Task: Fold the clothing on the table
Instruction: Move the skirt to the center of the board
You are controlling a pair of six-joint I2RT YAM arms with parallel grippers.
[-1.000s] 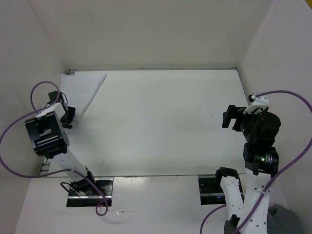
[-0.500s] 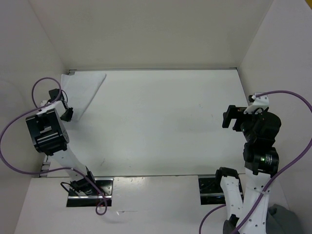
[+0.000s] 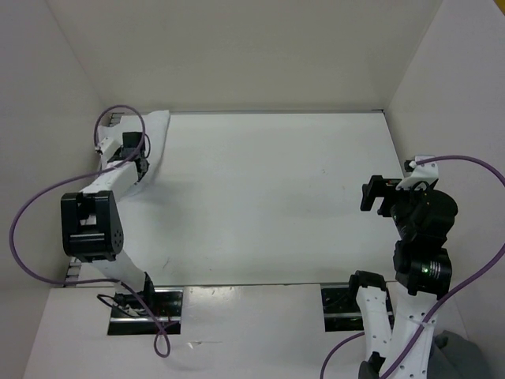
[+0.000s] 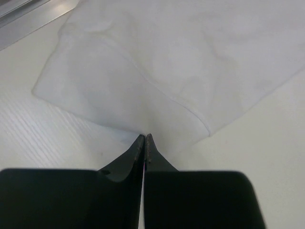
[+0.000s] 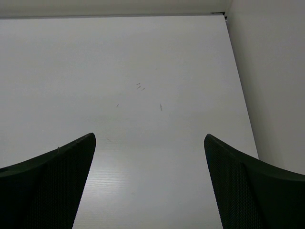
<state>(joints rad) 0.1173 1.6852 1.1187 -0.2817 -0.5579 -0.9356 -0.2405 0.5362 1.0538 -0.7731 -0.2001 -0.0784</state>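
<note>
grasp step: clothing in the table's far left corner
the clothing (image 4: 157,62) lies rumpled there. your left gripper (image 4: 144,140) is pinched closed, tips at its near hem; whether it holds fabric can't be told. your right gripper (image 5: 149,138) hangs wide over the table (image 3: 260,197) by the right edge. next, open the left gripper.

Robotics lab, white walled table (image 3: 260,197)
</note>
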